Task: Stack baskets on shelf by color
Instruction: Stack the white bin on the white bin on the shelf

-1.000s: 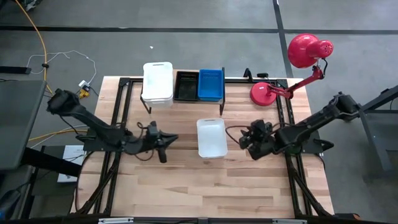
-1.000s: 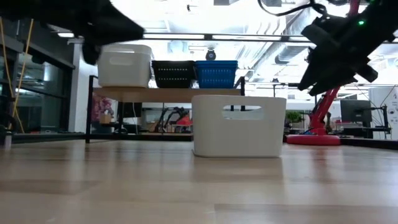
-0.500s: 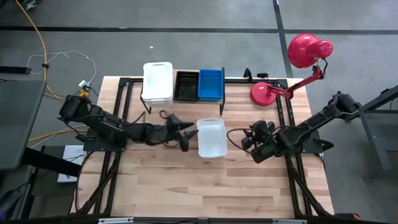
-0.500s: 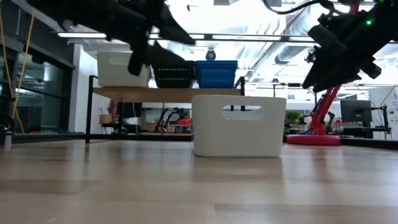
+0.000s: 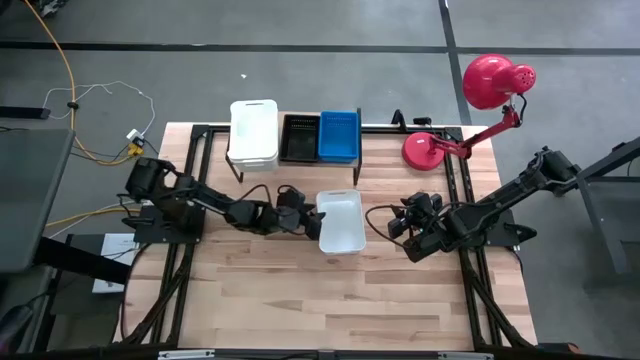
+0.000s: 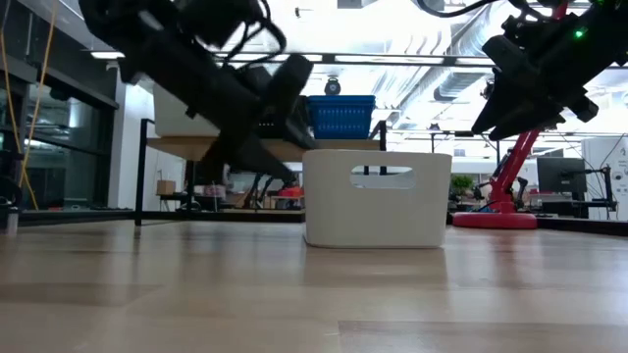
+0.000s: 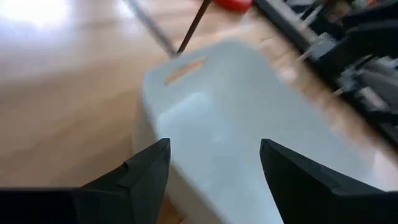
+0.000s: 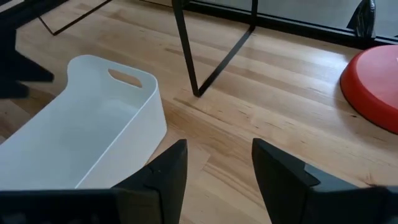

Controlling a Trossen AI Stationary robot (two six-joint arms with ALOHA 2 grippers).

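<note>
Three baskets already up on the shelf (image 5: 300, 163), one white basket (image 5: 340, 220) left on the surface in front, left gripper (image 5: 312, 218) at its left wall with jaws released, right gripper (image 5: 397, 226) waiting right, jaws apart.

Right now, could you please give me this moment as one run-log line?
left gripper: open, at loose white basket | right gripper: open, waiting right of it | shelf: white, black, blue baskets on top

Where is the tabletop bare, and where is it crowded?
Bare: the tabletop in front of both arms. Crowded: the middle, where the open left gripper meets the white basket, with the right gripper, open, close beside.
</note>
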